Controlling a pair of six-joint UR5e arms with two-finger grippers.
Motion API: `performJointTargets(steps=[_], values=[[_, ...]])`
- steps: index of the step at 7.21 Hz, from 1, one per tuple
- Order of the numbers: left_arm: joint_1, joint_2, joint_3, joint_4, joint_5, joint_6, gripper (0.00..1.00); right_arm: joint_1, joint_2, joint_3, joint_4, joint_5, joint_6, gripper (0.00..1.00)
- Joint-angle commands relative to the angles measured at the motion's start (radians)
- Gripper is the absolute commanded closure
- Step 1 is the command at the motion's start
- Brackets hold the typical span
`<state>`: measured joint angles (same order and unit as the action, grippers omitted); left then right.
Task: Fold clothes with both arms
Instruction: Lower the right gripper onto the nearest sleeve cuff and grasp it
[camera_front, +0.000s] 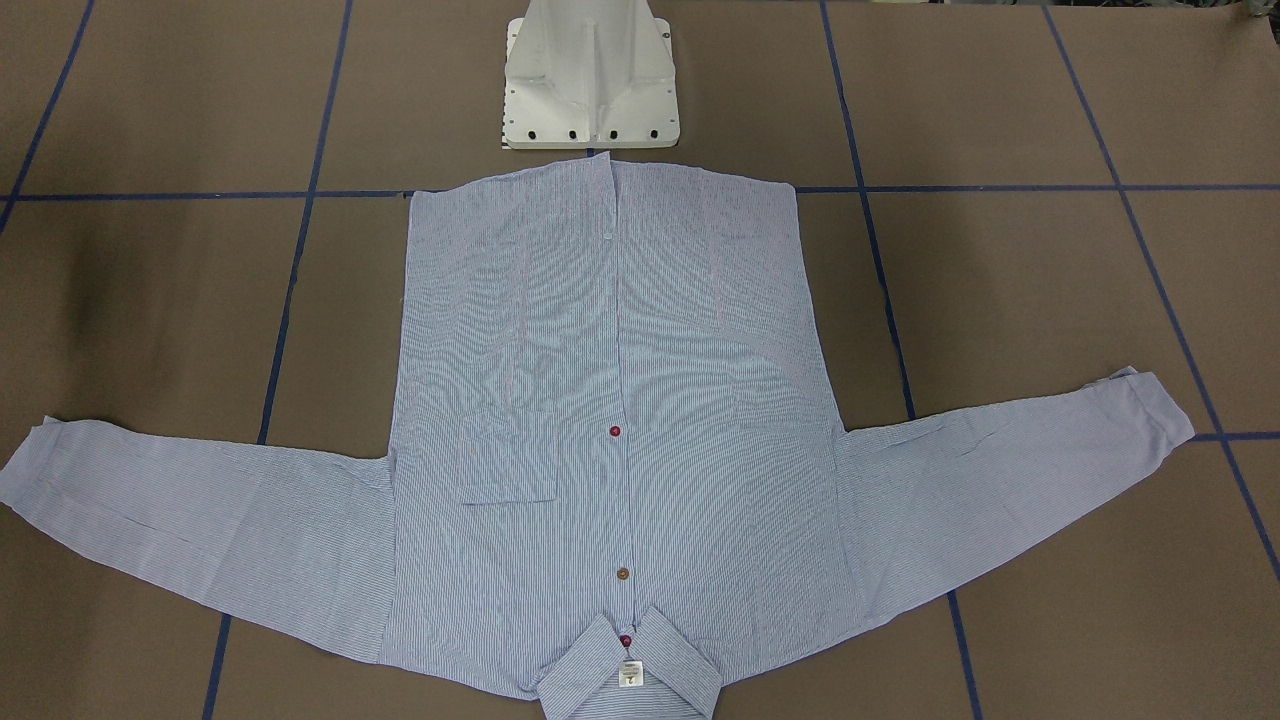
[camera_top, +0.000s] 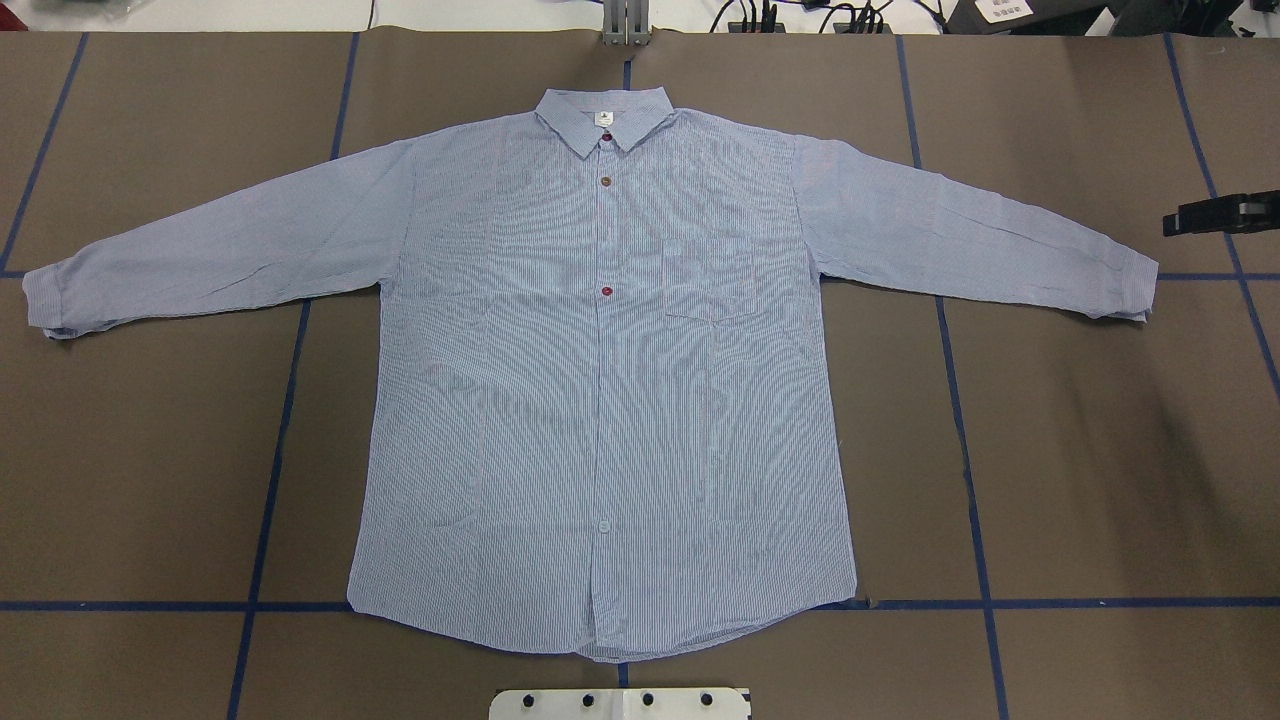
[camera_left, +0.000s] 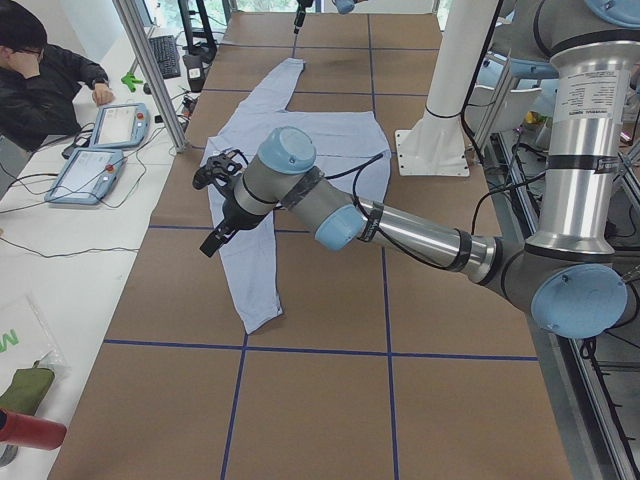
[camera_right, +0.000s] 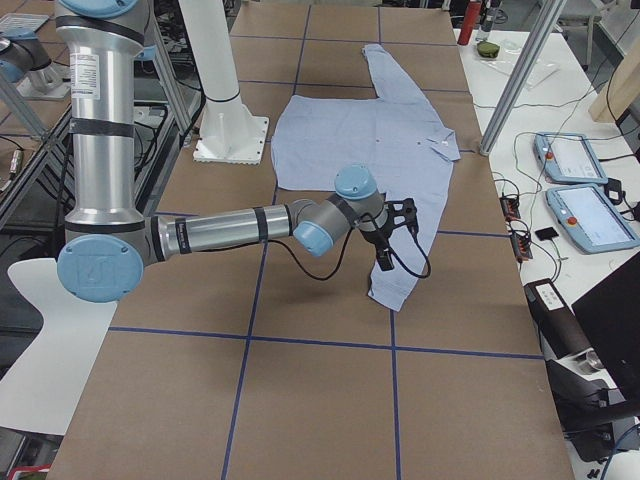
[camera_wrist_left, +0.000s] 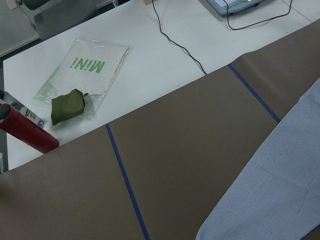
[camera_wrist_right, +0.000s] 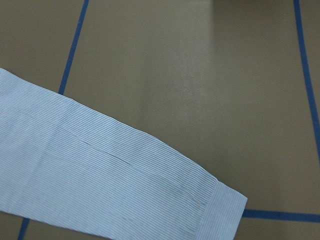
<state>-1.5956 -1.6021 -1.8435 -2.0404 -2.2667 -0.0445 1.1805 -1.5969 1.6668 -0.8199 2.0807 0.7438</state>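
Shirt spread flat, front up, on worktop. Left claw and right claw hang over its outer ends. Apart or together, cannot tell.

Light blue, white-striped shirt, dark-red buttons

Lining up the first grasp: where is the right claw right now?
In the overhead view the right claw pokes in at the right edge, hovering just past the shirt's cuff on that side, near a blue tape line.

left arm, right arm outstretched
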Motion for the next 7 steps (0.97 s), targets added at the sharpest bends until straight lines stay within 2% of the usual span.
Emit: performJointTargets(steps=[1, 2, 3, 4, 5, 7], values=[[0.0, 0.004, -0.005, -0.001, -0.002, 0.002, 0.0, -0.067, 0.015, -0.194, 0.313, -0.047, 0.177, 0.0], [0.0, 0.005, -0.005, -0.001, -0.002, 0.003, 0.0, -0.084, 0.014, -0.243, 0.34, -0.072, 0.192, 0.0], [0.0, 0.008, -0.005, -0.018, -0.004, 0.002, 0.0, -0.116, 0.015, -0.29, 0.382, -0.14, 0.195, 0.01], [0.0, 0.011, -0.002, -0.024, -0.02, 0.002, 0.0, -0.125, 0.017, -0.303, 0.384, -0.146, 0.195, 0.02], [0.0, 0.011, -0.003, -0.024, -0.02, 0.002, 0.0, -0.13, 0.015, -0.308, 0.384, -0.146, 0.201, 0.09], [-0.001, 0.013, -0.006, -0.024, -0.024, 0.003, 0.0, -0.156, 0.012, -0.332, 0.384, -0.191, 0.203, 0.17]])
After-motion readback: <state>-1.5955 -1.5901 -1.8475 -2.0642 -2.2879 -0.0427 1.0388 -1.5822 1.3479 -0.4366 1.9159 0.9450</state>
